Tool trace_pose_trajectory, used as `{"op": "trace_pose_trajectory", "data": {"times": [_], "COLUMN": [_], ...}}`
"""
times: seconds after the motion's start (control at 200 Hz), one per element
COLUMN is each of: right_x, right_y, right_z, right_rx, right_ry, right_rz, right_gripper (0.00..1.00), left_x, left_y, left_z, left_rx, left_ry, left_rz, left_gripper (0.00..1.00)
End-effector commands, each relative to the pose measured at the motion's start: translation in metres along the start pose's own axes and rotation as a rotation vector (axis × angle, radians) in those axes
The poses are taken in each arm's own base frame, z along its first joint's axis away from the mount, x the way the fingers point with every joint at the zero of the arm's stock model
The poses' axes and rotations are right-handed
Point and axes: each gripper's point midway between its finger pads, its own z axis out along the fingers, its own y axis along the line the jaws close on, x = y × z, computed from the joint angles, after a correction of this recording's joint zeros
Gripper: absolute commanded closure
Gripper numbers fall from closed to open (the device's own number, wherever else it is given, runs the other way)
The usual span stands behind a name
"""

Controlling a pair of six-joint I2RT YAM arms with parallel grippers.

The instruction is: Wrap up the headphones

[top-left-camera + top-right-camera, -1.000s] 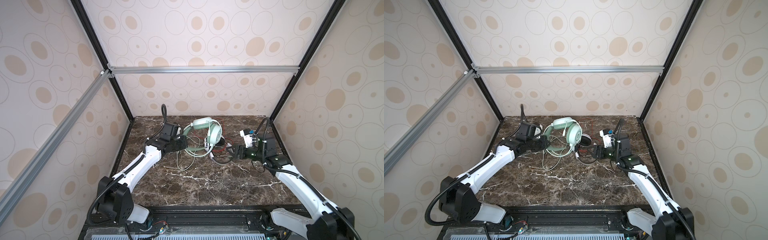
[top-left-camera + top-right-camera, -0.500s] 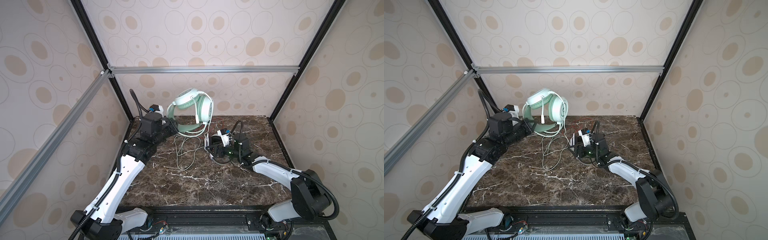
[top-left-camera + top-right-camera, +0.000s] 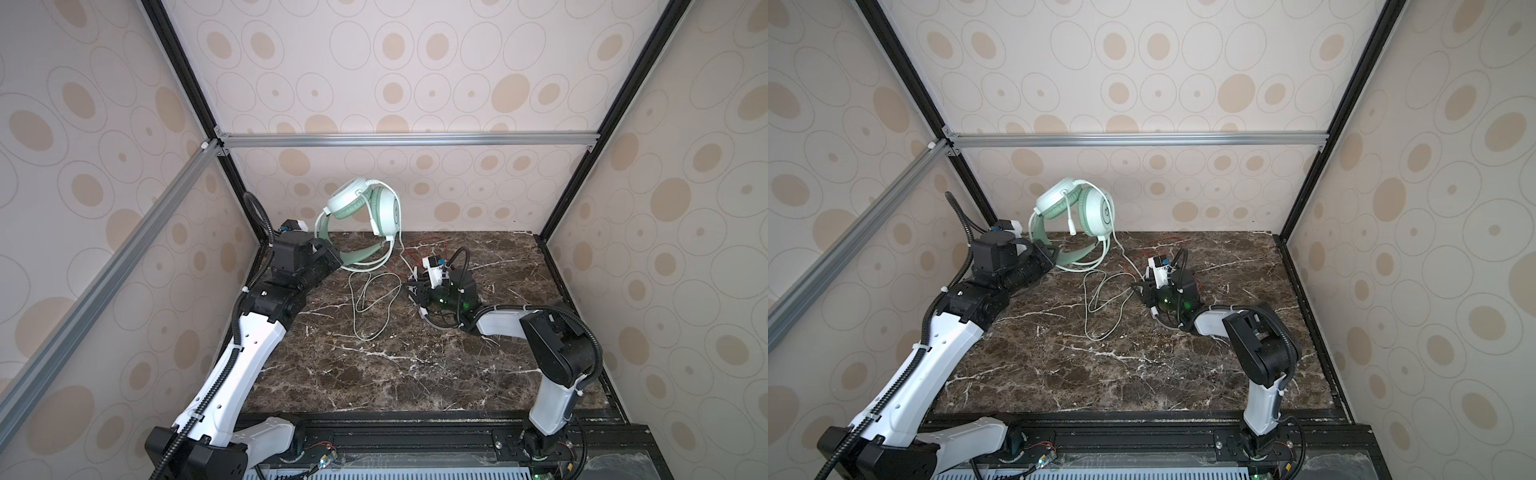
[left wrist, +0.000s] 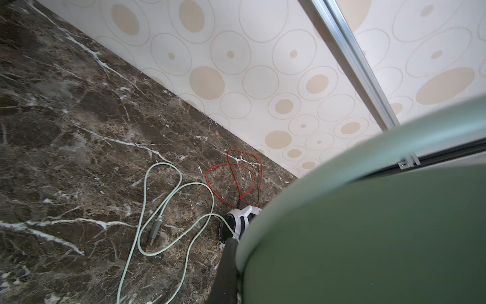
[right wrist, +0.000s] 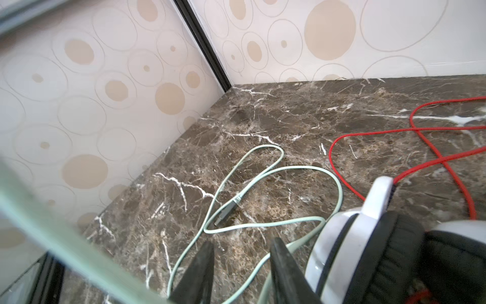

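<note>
I count two headsets and two cables. My left fingers (image 4: 225, 271) clamp the mint-green headset (image 3: 384, 208) by its band, lifted left of the white-and-black headset (image 5: 342, 244) on the surface (image 3: 374, 374). My right fingers (image 5: 200, 271), beside it, stand partly apart astride the pale green cable (image 5: 302, 167).

No readable text anywhere (white-and-black headset (image 4: 242, 219) markings too small)

The mint-green headset (image 3: 388, 208) had a pale green cable (image 4: 163, 164); the white-and-black headset (image 5: 331, 250) had a red cable (image 5: 447, 128). The desk (image 3: 374, 374) was dark brown marble, veined white. The walls (image 3: 415, 62) were cream, patterned with beige dots inside thin grey rings.
</note>
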Motion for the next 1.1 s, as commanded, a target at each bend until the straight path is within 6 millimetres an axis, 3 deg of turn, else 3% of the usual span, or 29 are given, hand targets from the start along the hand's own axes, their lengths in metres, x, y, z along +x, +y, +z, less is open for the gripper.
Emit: {"op": "trace_pose_trajectory", "data": {"times": [0.0, 0.22, 0.295, 0.41, 0.51, 0.59, 0.68, 0.83, 0.95, 1.095], "right_x": [-0.026, -0.025, -0.024, -0.006, 0.002, -0.007, -0.029, -0.060, -0.076, -0.078], "right_y": [0.025, 0.056, 0.062, 0.072, 0.060, 0.049, 0.050, 0.064, 0.081, 0.104], "right_z": [-0.010, -0.049, -0.069, -0.101, -0.140, -0.176, -0.209, -0.245, -0.258, -0.256], "right_rx": [-0.077, -0.105, -0.064, 0.041, 0.262, 0.437, 0.543, 0.599, 0.583, 0.496], "right_ry": [-0.103, -0.037, 0.011, 0.197, 0.329, 0.355, 0.312, 0.282, 0.268, 0.287], "right_rz": [-0.059, -0.086, -0.090, -0.185, -0.320, -0.395, -0.456, -0.552, -0.622, -0.710], "right_gripper": [0.78, 1.00, 1.00, 1.00, 1.00, 1.00, 1.00, 1.00, 1.00, 1.00], "left_x": [-0.039, -0.029, -0.026, -0.032, -0.034, -0.030, -0.014, 0.028, 0.053, 0.080], "left_y": [-0.015, 0.013, 0.022, 0.033, 0.034, 0.025, 0.023, 0.018, 0.026, 0.034], "left_z": [-0.015, 0.011, 0.014, 0.018, 0.020, 0.022, 0.033, 0.065, 0.080, 0.093], "left_rx": [0.075, 0.027, 0.003, -0.084, -0.155, -0.149, -0.159, -0.171, -0.263, -0.366], "left_ry": [-0.123, -0.065, -0.072, -0.094, -0.096, -0.112, -0.067, 0.097, 0.139, 0.182], "left_rz": [-0.099, -0.157, -0.152, -0.092, 0.004, 0.129, 0.251, 0.401, 0.513, 0.624], "left_gripper": [1.00, 1.00, 1.00, 1.00, 1.00, 1.00, 1.00, 1.00, 1.00, 1.00]}}
